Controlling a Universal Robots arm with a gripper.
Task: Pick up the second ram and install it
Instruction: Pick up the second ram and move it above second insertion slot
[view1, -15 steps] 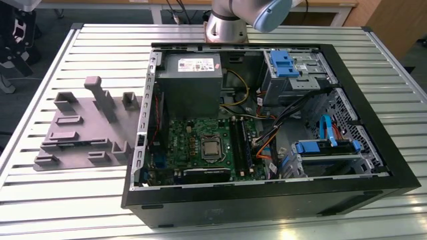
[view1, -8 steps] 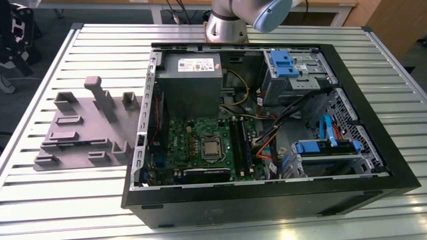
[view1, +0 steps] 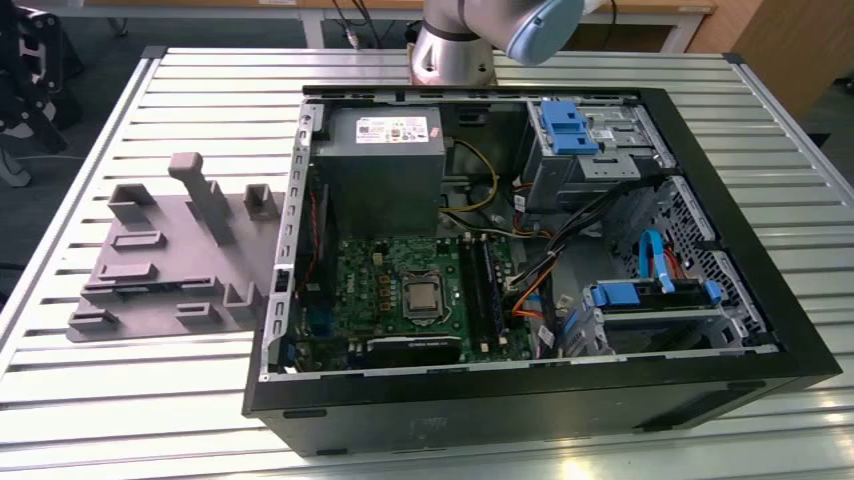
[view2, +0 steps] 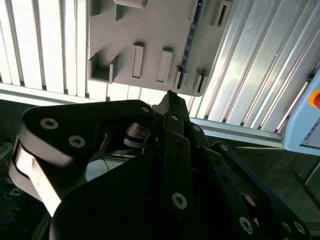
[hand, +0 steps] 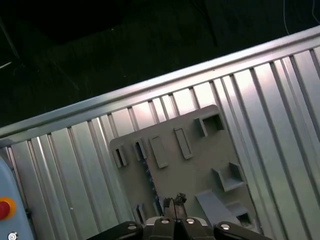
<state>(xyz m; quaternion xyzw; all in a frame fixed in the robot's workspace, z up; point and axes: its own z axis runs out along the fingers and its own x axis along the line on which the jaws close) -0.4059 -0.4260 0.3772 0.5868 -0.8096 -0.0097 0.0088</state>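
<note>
Hard glare, deep shade.
Blown-out white on the slats ahead of the claw in the second wrist view; near-black floor far beyond the claw in the first; washed-out slats at the left in the exterior view.

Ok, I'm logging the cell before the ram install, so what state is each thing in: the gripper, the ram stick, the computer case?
gripper: shut, holding nothing, above the grey fixture.
second ram: standing on edge in the fixture, not gripped.
computer case: lying on its side, panel off, inside exposed.
</note>
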